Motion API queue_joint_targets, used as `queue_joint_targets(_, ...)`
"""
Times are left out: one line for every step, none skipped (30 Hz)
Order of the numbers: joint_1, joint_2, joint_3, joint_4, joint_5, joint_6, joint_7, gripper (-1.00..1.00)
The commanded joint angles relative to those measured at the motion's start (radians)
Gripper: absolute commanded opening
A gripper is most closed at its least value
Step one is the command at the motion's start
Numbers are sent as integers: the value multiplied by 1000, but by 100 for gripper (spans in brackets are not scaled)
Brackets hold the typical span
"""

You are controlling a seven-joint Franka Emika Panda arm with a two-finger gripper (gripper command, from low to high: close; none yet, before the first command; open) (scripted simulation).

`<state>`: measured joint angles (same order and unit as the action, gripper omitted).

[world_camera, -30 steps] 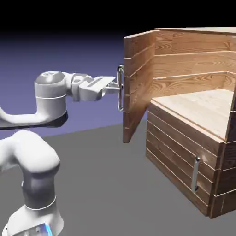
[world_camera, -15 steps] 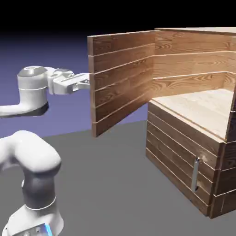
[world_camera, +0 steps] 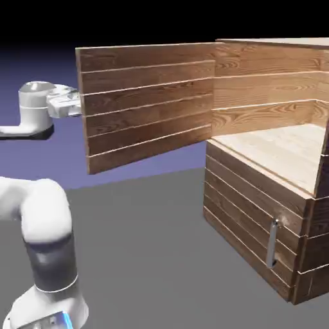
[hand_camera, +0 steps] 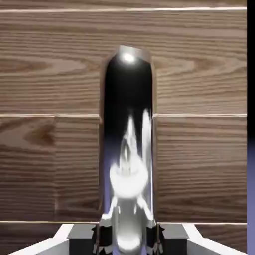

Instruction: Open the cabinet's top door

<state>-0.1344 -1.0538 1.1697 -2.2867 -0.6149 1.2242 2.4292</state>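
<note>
Top door of a wooden cabinet, swung open, its bar handle between the fingers

The fingers (hand_camera: 174, 240) are closed on the bar handle (hand_camera: 128, 92), one on each side, at the bottom edge of the hand view; the bar extends upward between and beyond them. It is vertical in that view, silver and mirror-like, with dark reflections along its upper part, bright highlights lower down and a bevelled upper end. Behind it lie brown, grained planks with pale seams.

In the exterior view, the top door (world_camera: 148, 106) stands wide open, extending from the cabinet (world_camera: 266, 93) toward the exterior view's left. Its face consists of horizontal brown planks divided by thin, light lines. The robot's hand (world_camera: 65, 104) is at the door's free edge, on the far side, where the door hides the bar handle. The open compartment shows lighter wood and a pale floor. Below it, the darker lower door (world_camera: 247, 212) is closed and bears a smaller metal handle (world_camera: 272, 244). The dark grey worktop (world_camera: 141, 238) extends between the arm's base (world_camera: 48, 305) and the cabinet
</note>
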Motion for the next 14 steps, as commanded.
queue_joint_targets(-35, 4, 26, 36, 12, -26, -3, -100)
queue_joint_targets(-71, 6, 50, 72, 23, -51, -6, -100)
queue_joint_targets(-107, 7, 74, 109, 33, -75, -10, -100)
queue_joint_targets(-142, 7, 97, 145, 43, -99, -15, -100)
queue_joint_targets(-177, 6, 119, 181, 53, -122, -20, -100)
queue_joint_targets(-213, 4, 140, 217, 61, -145, -26, -100)
queue_joint_targets(-248, 1, 160, 254, 70, -168, -33, -100)
queue_joint_targets(-282, -3, 179, 290, 77, -191, -40, -100)
queue_joint_targets(-316, -8, 197, 326, 84, -213, -47, -100)
queue_joint_targets(-350, -13, 215, 362, 91, -236, -55, -100)
queue_joint_targets(-384, -19, 231, 399, 97, -258, -64, -100)
queue_joint_targets(-417, -26, 246, 435, 102, -279, -73, -100)
queue_joint_targets(-449, -33, 261, 471, 107, -301, -83, -100)
queue_joint_targets(-481, -40, 275, 507, 111, -323, -93, -100)
